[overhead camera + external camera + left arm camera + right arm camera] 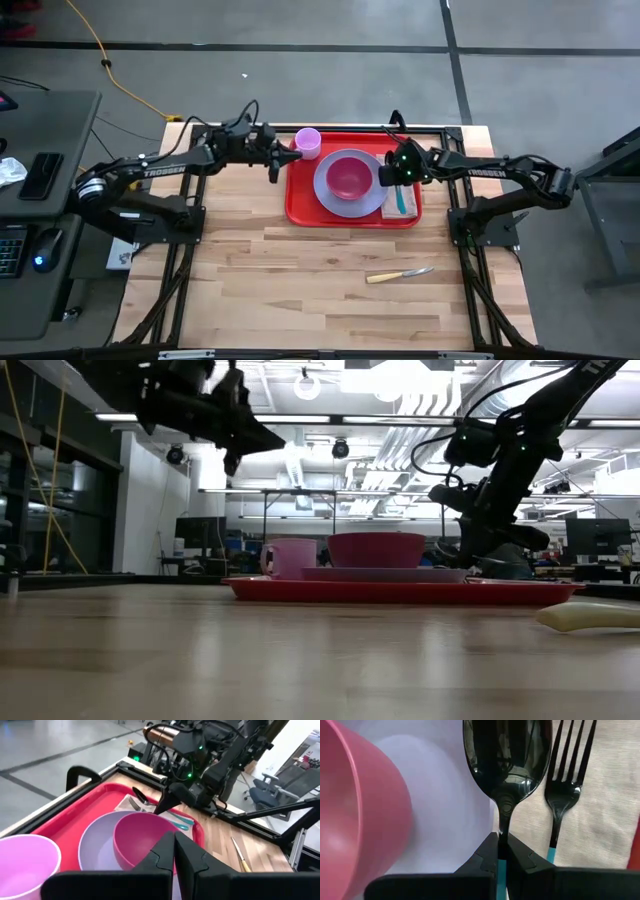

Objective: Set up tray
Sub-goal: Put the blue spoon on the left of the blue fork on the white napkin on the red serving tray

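Right gripper fingers pinch a spoon over the red tray; left gripper fingers look closed, empty, above the wooden table.

Grey concrete floor crossed by dark seams, with a yellow cable trailing over it. Light butcher-block table in the middle; beside it a grey desk carrying a keyboard and mouse. Beyond, seen level — a workshop hall with white ceiling ducts, strip lights, dark windows and far benches. An office chair farther off.
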{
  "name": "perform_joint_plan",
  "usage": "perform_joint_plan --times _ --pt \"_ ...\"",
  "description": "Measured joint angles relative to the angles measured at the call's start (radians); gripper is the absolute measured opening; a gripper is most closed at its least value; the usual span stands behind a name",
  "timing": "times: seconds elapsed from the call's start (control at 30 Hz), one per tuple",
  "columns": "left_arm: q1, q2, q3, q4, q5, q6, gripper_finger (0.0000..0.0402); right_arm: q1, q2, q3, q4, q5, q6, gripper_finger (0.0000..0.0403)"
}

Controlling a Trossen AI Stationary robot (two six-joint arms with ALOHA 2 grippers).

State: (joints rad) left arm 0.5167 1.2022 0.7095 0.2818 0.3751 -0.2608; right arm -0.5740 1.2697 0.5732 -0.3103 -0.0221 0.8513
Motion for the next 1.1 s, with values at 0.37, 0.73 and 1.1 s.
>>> perform_joint_plan --times 0.37,0.73,1.1 --pt "0.0 -0.225 -0.159 0.016 -0.045 0.005 0.0042 0.0 0.0 0.0 0.001 -0.017 -0.007 0.0" --pt "0.0 -0.285 -0.22 0.015 -0.064 -0.017 0.0042 0.004 0.016 0.0 -0.022 -0.017 -0.015 0.0" --pt "0.0 -0.285 -0.22 0.015 -0.067 -0.025 0.0042 0.005 0.093 0.002 -0.007 -0.039 -0.015 0.0"
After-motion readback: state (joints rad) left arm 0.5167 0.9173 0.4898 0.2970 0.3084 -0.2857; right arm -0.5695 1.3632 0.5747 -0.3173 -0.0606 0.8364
